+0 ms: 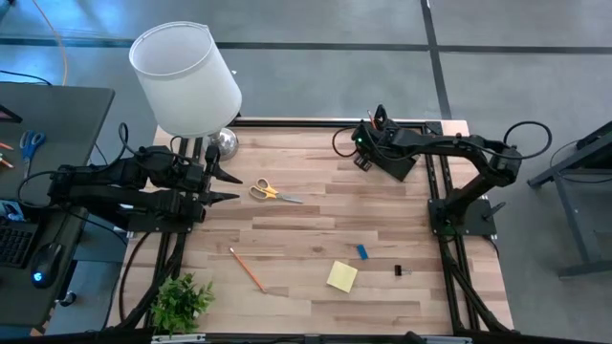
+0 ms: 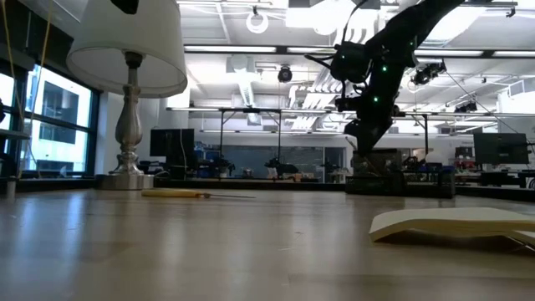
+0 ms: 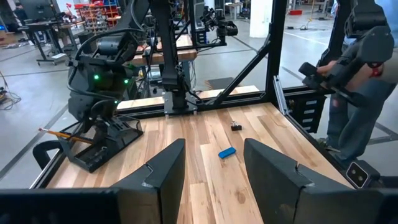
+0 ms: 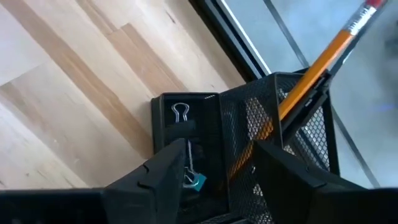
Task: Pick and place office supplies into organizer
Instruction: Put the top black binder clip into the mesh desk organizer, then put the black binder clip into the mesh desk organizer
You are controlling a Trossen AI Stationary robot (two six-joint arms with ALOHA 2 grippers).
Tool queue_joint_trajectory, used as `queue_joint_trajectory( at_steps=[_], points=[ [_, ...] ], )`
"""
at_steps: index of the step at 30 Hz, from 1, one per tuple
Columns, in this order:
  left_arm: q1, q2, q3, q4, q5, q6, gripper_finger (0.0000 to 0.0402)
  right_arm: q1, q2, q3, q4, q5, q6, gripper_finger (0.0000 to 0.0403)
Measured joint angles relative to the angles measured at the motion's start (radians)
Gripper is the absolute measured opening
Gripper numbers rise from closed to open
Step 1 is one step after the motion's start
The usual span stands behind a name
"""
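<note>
The black mesh organizer [image 4: 273,124] stands at the table's far right; an orange pencil [image 4: 311,68] leans in one compartment and a black binder clip [image 4: 180,112] lies in another. My right gripper [image 4: 217,155] hovers open just above it, with a small blue clip [image 4: 196,180] below, beside one finger. Yellow-handled scissors [image 1: 273,192], an orange pencil [image 1: 247,268], a yellow sticky pad [image 1: 341,276], a blue eraser [image 1: 362,251] and a black clip [image 1: 400,271] lie flat on the table. My left gripper [image 1: 232,186] waits open at the left, above the table. My right gripper stands over the organizer's low front compartment [image 4: 186,134], pointing down at a slant. The blue clip's wire handle [image 4: 186,158] shows right beside one finger [image 4: 168,168]; whether they touch I cannot tell.
A white lamp [image 1: 186,81] stands at the far left corner and a small green plant [image 1: 182,301] at the near left. A person [image 3: 360,74] stands beyond the table's near edge. Bare wood lies in the table's middle.
</note>
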Motion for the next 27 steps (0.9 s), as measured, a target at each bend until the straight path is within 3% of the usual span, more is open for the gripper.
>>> queue_joint_trajectory(
  at_steps=[7, 10, 13, 16, 19, 21, 27],
  points=[
    [0.000, 0.000, 0.000, 0.000, 0.000, 0.000, 0.0154, 0.007, 0.000, 0.001, -0.008, -0.001, 0.069, 0.0196],
    [0.000, 0.000, 0.000, 0.000, 0.000, 0.000, 0.0154, 0.029, 0.000, 0.035, -0.092, -0.053, 0.120, 0.0203],
    [0.000, 0.000, 0.000, 0.000, 0.000, 0.000, 0.0154, 0.062, 0.000, 0.094, -0.211, -0.200, 0.231, 0.0207],
    [0.000, 0.000, 0.000, 0.000, 0.000, 0.000, 0.0154, 0.111, -0.001, 0.133, -0.303, -0.449, 0.331, 0.0205],
    [0.000, 0.000, 0.000, -0.001, 0.001, -0.003, 0.0154, 0.207, -0.001, 0.134, -0.362, -0.644, 0.411, 0.0201],
    [0.000, 0.000, 0.000, -0.001, 0.011, -0.017, 0.0154, 0.290, -0.001, 0.133, -0.405, -0.699, 0.468, 0.0198],
    [0.000, 0.008, 0.000, -0.009, 0.030, -0.030, 0.0154, 0.587, -0.001, 0.133, -0.444, -0.665, 0.655, 0.0190]
  ],
)
